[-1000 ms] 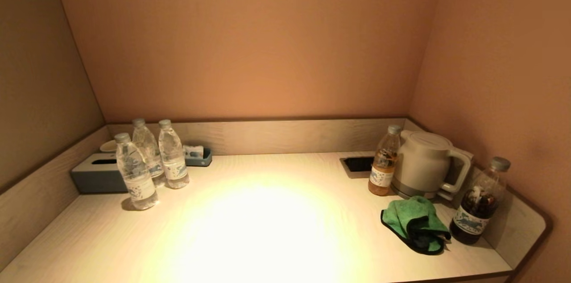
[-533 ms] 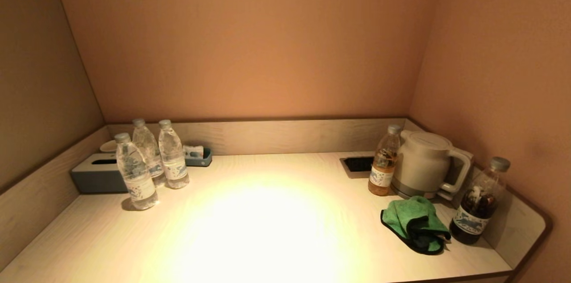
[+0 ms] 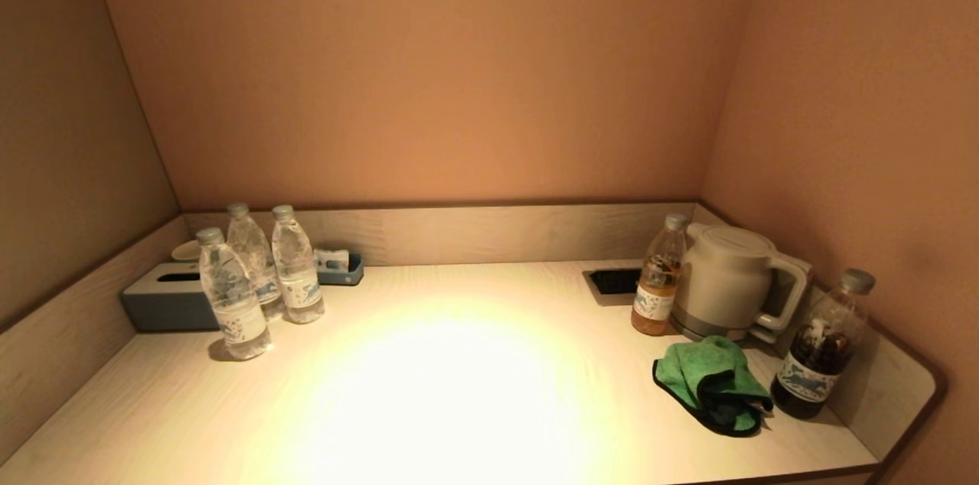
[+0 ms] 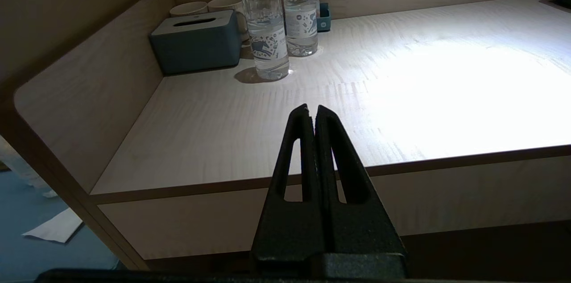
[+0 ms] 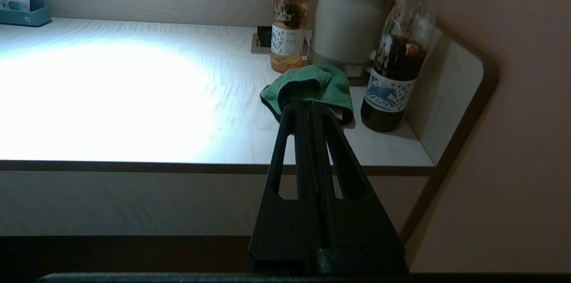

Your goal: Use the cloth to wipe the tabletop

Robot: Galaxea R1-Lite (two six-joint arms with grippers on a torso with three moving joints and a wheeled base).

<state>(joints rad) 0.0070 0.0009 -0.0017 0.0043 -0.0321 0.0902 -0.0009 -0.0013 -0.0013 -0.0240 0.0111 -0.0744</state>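
I see both arms held back off the tabletop's [image 3: 474,393] near edge. The left gripper [image 4: 312,111] sits before the near left stretch, jaws pressed together and empty. The right gripper [image 5: 308,106] sits before the near right stretch, jaws together too, holding nothing. Just past it the green cloth [image 3: 713,382] lies crumpled by the right edge, beside a dark bottle [image 3: 822,347]. Behind it stand the kettle [image 3: 726,280] and an amber bottle [image 3: 658,278]. Three water bottles [image 3: 260,278] and a tissue box [image 3: 164,301] fill the far left corner.

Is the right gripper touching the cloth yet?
Apart. The head view shows the cloth alone on the tabletop; the right gripper is out of frame.
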